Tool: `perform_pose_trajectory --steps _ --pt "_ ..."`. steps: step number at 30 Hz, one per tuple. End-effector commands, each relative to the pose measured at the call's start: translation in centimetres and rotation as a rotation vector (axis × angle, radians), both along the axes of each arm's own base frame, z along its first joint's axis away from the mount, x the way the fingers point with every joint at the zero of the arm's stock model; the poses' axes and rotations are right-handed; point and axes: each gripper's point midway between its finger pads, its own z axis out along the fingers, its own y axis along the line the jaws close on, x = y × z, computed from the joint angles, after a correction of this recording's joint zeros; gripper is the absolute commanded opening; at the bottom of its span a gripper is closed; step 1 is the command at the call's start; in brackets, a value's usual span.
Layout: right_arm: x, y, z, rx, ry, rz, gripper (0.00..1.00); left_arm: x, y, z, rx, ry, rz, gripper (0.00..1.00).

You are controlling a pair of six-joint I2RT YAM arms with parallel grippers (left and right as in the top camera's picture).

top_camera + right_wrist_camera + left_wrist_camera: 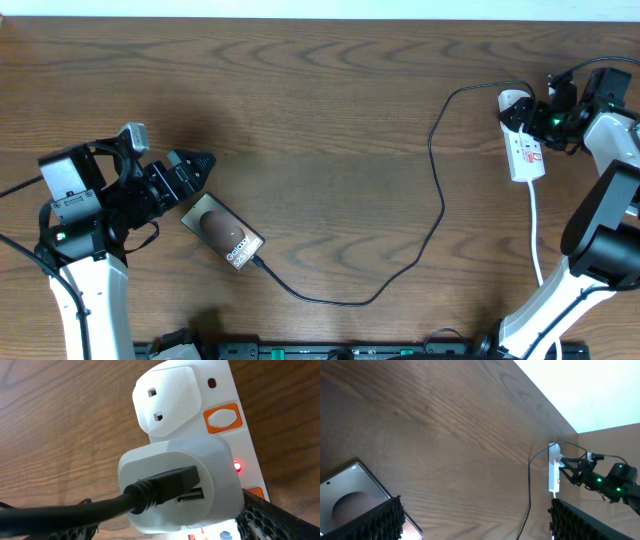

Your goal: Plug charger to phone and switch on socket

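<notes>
Lower left of the overhead view: the phone (222, 232) lies flat on the table (320, 100), and the left gripper (193, 175) hovers just beside its upper end. Its jaws are spread wide and hold nothing. The charger (440, 200) runs from the phone's lower-right end, where its tip looks seated, loops across the middle and climbs to the socket (527, 150) at the upper right.

Up there the right gripper (545, 118) hangs over the strip's rounded end. In the wrist view its jaws are parted either side of the white adapter (175, 480), gripping nothing that I can see. A red light (236, 465) glows beside the adapter (a good sign, probably power on). An orange switch (223, 417) sits by the spare outlet above.

On handling, the cable is thin, limp and light, so take it by the stiff connector body, never mid-length. The phone looks glossy and slippery, so it is best pinned by its long edges. The strip is light plastic and may skate, so any switch press should go straight down.
</notes>
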Motion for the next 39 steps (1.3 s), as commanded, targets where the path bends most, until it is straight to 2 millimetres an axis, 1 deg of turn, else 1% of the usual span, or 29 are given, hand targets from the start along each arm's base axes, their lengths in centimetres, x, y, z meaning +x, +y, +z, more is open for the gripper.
perform_pose_trajectory --steps 1,6,9,11,13,14,16,20,23,26,28,30,32,34,39 --pt "-0.8 4.5 -2.3 0.135 0.069 0.063 0.84 0.1 0.1 0.6 0.017 -0.021 -0.008 0.91" --pt "-0.7 4.6 -2.3 0.132 0.067 0.065 0.83 0.1 0.1 0.6 0.017 -0.022 -0.008 0.91" --pt "-0.8 3.4 -2.5 0.106 0.092 0.009 0.86 0.1 0.1 0.6 0.017 -0.022 -0.008 0.91" --pt "-0.8 2.6 -1.7 0.112 0.093 -0.017 0.86 0.2 0.1 0.6 0.018 -0.022 -0.007 0.91" --pt "-0.7 1.7 -0.4 0.116 0.092 -0.045 0.86 0.2 0.1 0.6 0.018 -0.022 -0.007 0.91" --pt "-0.7 1.2 0.4 0.112 0.091 -0.059 0.88 0.2 0.1 0.6 0.018 -0.022 -0.007 0.91" --pt "-0.7 0.2 2.3 0.101 0.087 -0.084 0.99 0.1 0.1 0.6 0.018 -0.021 -0.008 0.91" --pt "-1.3 -1.8 6.7 0.039 0.102 -0.178 0.99 0.1 0.1 0.6 0.017 -0.021 -0.008 0.91" --pt "-2.7 -3.4 9.9 -0.029 0.134 -0.317 0.99 0.1 0.1 0.6 0.017 -0.021 -0.008 0.91" --pt "-4.5 -3.8 12.9 -0.044 0.141 -0.431 0.99 0.1 0.1 0.6 0.017 -0.021 -0.008 0.91" --pt "-5.3 -3.4 14.4 -0.033 0.131 -0.454 0.99 0.1 0.1 0.6 0.017 -0.021 -0.007 0.91" --pt "-5.7 -3.3 15.8 -0.039 0.103 -0.456 0.99 0.1 0.1 0.6 0.018 -0.021 -0.008 0.91" --pt "-5.8 -3.2 16.8 -0.044 0.079 -0.456 0.99 0.1 0.1 0.6 0.017 -0.021 -0.007 0.91" --pt "-5.9 -3.2 17.2 -0.046 0.069 -0.457 0.99 0.1 0.1 0.6 0.017 -0.021 -0.008 0.91" --pt "-5.9 -3.2 17.1 -0.046 0.071 -0.458 0.99 0.1 0.1 0.6 0.018 -0.021 -0.007 0.91"
